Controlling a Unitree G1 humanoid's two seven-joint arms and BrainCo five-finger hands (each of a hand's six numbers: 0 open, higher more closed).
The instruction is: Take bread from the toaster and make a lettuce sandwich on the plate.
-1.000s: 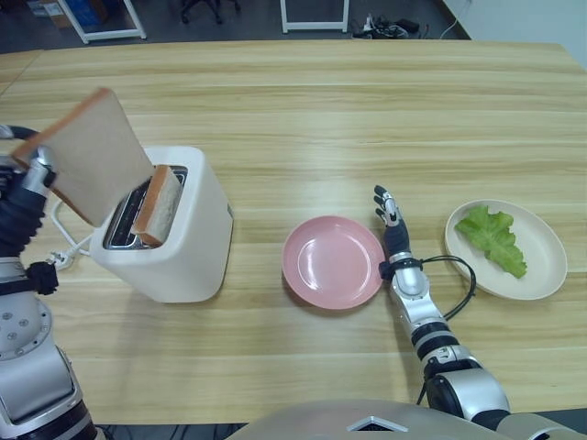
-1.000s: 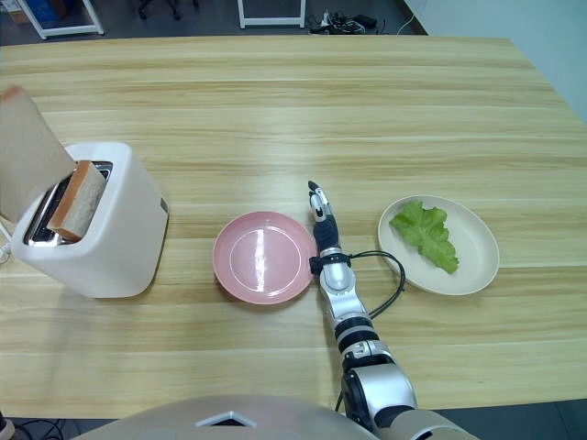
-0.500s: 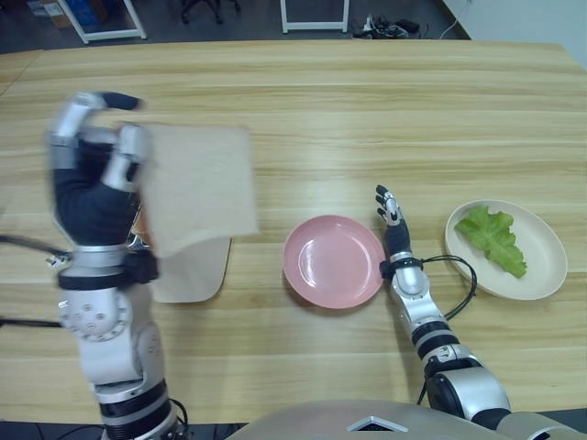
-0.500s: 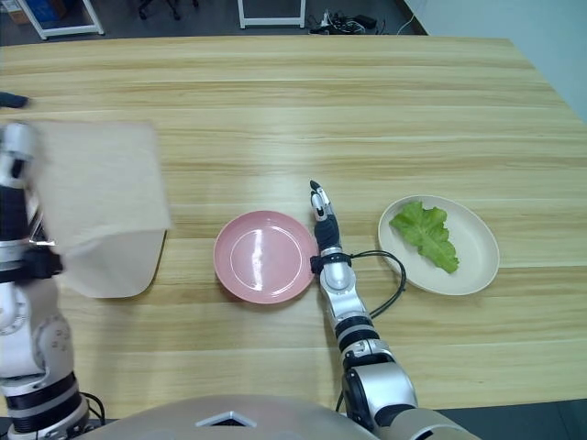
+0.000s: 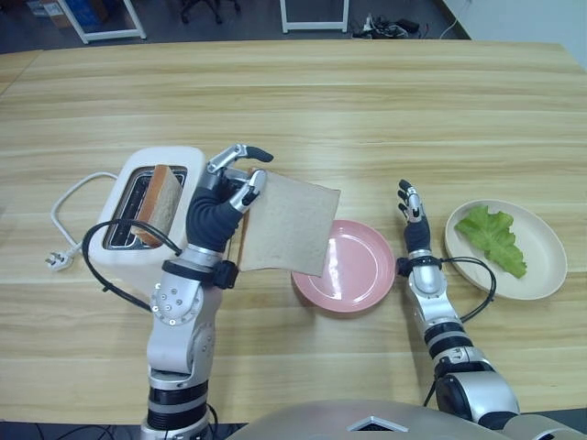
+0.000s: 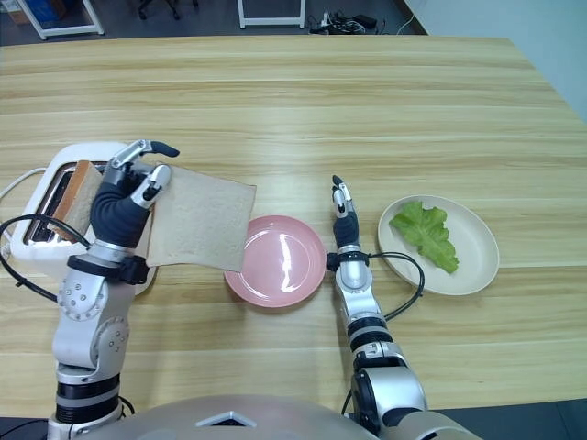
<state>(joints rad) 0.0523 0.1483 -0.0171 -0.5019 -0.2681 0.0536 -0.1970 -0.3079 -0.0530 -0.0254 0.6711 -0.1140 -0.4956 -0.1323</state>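
First slice going to plate. My left hand (image 5: 225, 197) grips a bread slice (image 5: 293, 225) by its edge, tilted, far corner over the pink plate (image 5: 367, 275) rim. Second slice (image 5: 161, 197) sits in the toaster (image 5: 138, 163). My right hand (image 5: 410, 209) hovers open and empty above the surface between pink plate and lettuce (image 5: 495, 238). Next I judge: lower the slice flat onto plate centre, then let go

I see my left hand (image 6: 127, 197) gripping a bread slice (image 6: 202, 231), tilted over the left rim of the pink plate (image 6: 286, 268). My right hand (image 6: 343, 213) hovers straight-fingered between that plate and the lettuce (image 6: 424, 235).
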